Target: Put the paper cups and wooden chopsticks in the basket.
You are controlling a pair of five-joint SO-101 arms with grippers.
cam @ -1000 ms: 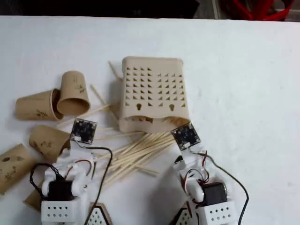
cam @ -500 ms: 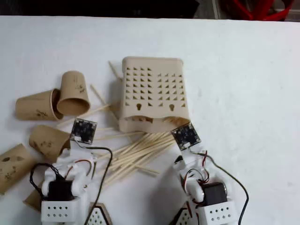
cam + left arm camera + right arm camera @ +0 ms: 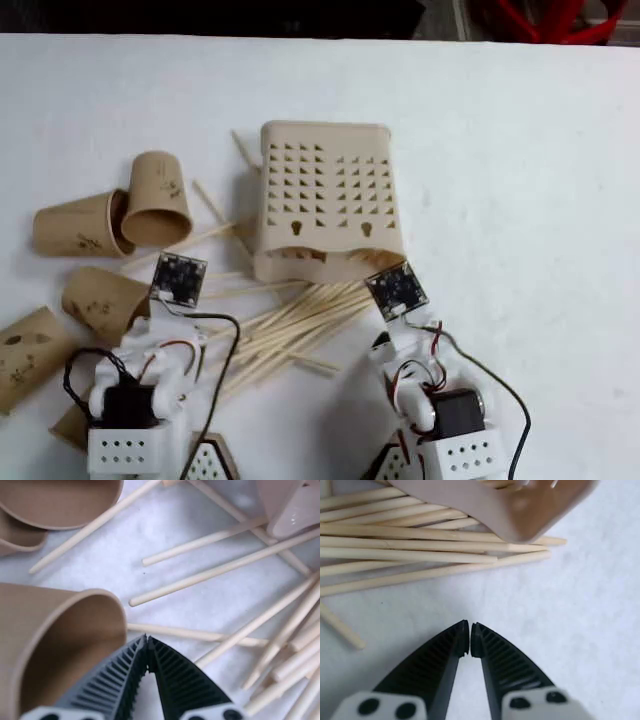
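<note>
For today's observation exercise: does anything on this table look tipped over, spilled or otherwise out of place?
Yes. The basket lies on its side, perforated wall up, and wooden chopsticks fan out loose from its mouth across the table. The paper cups beside it lie tipped over too.

Brown paper cups [image 3: 155, 200] with dark markings, pale wooden chopsticks [image 3: 290, 325], beige perforated basket [image 3: 328, 190], white table [image 3: 520, 150].

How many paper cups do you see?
5: two cups left of the basket; one nearer the left arm; one at the table edge; one half hidden behind that arm.
</note>
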